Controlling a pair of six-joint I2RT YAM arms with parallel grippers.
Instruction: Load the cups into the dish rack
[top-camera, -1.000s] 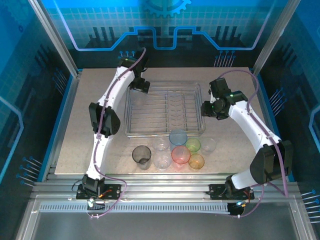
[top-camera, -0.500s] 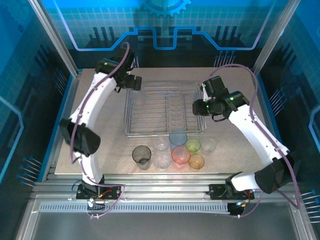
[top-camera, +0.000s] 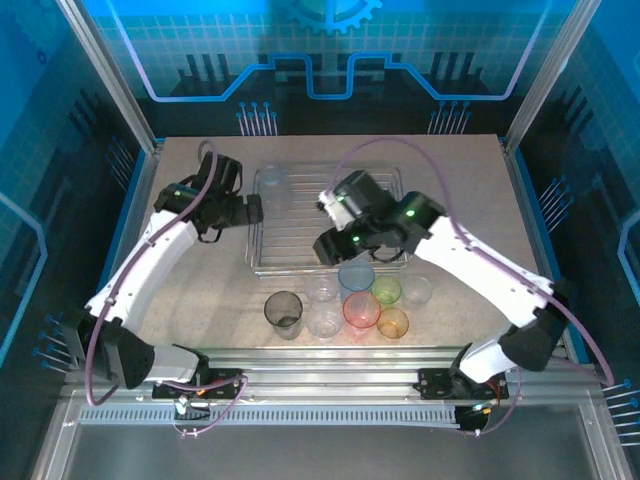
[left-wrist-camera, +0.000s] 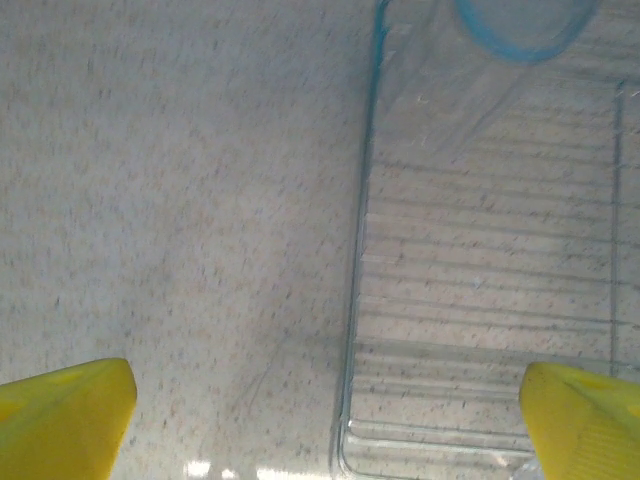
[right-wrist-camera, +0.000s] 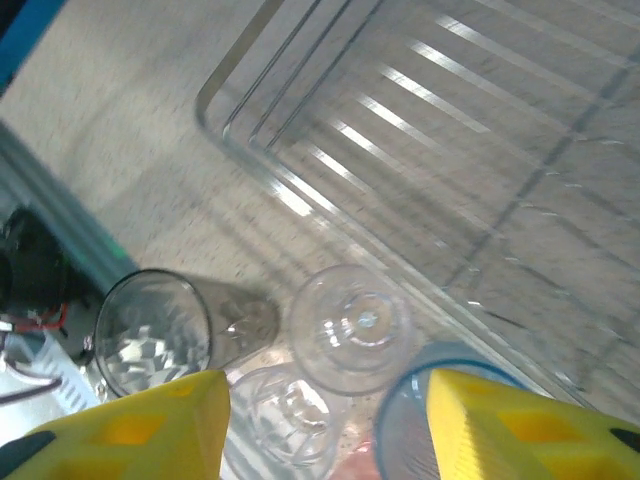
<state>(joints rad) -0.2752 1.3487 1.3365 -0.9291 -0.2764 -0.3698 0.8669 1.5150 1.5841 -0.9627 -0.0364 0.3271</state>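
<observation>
The dish rack (top-camera: 300, 262) is a silver wire tray at mid-table. One clear cup (top-camera: 272, 178) stands in its back left corner, seen as a blue-rimmed cup (left-wrist-camera: 470, 100) in the left wrist view. My left gripper (top-camera: 252, 208) hovers open over the rack's left rim (left-wrist-camera: 355, 300), yellow fingertips (left-wrist-camera: 70, 415) far apart. In front of the rack sit a smoky grey cup (top-camera: 284, 310), two clear cups (top-camera: 322, 290), blue (top-camera: 355, 274), red-pink (top-camera: 361, 309), green (top-camera: 386, 290), orange (top-camera: 392, 322) and another clear one (top-camera: 416, 290). My right gripper (top-camera: 330, 248) hangs open above the clear cup (right-wrist-camera: 350, 325), holding nothing.
The rack's prongs (top-camera: 350, 215) fill its right half. The near corner of the rack (right-wrist-camera: 215, 110) lies just behind the cup cluster. Bare speckled tabletop (top-camera: 200, 290) stretches left of the cups, and a metal rail (top-camera: 330, 370) runs along the near edge.
My left gripper has pulled away from the rack's back left corner to its left rim. My right gripper has swung left and forward across the rack to above the cups, opening slightly.
</observation>
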